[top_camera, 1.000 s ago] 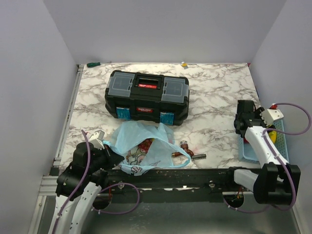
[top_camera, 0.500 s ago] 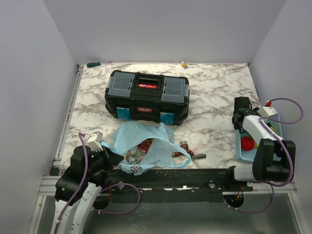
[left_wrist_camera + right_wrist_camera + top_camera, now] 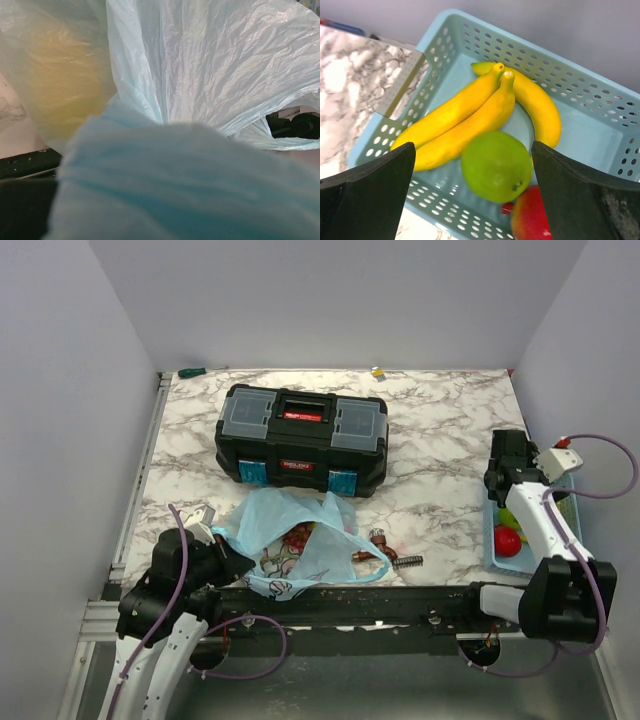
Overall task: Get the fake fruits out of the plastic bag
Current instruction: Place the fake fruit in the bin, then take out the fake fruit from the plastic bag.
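Observation:
The light-blue plastic bag point(image 3: 300, 540) lies crumpled at the near edge of the table, mouth open, with red and brown fruits point(image 3: 299, 536) showing inside. My left gripper point(image 3: 226, 558) sits at the bag's left edge, shut on the plastic. In the left wrist view the bag point(image 3: 215, 75) fills the frame and hides the jaws; something yellow point(image 3: 65, 100) shows through it. My right gripper point(image 3: 475, 167) hangs open over the blue mesh basket point(image 3: 580, 125), above a green apple point(image 3: 495, 165), bananas point(image 3: 470, 117) and a red fruit point(image 3: 532, 222). The basket point(image 3: 497, 555) is at the right.
A black toolbox point(image 3: 300, 438) stands behind the bag. A brown piece point(image 3: 378, 537) and a spring point(image 3: 407, 561) lie right of the bag. A green screwdriver point(image 3: 193, 371) and a small yellow item point(image 3: 377, 371) lie at the far edge. Walls close in on both sides.
My right arm swung over the basket and back slightly to the right; a green apple now shows in the basket beside the red fruit. The left arm and bag barely moved.

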Controlling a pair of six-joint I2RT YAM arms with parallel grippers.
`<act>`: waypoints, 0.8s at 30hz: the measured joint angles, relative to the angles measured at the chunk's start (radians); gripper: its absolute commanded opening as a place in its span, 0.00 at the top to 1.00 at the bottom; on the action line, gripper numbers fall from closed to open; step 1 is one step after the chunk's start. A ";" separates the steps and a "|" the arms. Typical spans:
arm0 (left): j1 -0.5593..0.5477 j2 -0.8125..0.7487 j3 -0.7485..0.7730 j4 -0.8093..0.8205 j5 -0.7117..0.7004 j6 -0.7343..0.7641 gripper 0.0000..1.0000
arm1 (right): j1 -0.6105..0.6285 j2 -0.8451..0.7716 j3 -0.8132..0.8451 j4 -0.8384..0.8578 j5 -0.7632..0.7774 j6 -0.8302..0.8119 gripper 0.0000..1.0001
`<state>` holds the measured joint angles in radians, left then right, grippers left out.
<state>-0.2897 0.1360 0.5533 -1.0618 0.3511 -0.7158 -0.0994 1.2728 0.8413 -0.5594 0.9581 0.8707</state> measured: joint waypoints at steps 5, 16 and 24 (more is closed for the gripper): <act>0.000 0.007 0.000 0.002 0.000 -0.003 1.00 | 0.000 -0.121 -0.016 0.018 -0.058 -0.039 0.00; 0.000 0.008 0.000 0.001 -0.015 -0.034 1.00 | 0.180 -0.256 0.041 0.037 -0.491 -0.100 0.00; 0.000 0.042 0.000 0.002 -0.013 -0.022 1.00 | 0.442 -0.313 0.108 0.034 -0.671 -0.163 0.00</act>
<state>-0.2897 0.1780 0.5533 -1.0603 0.3378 -0.7376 0.3424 0.9600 0.9493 -0.5251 0.2871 0.7078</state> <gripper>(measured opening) 0.005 0.998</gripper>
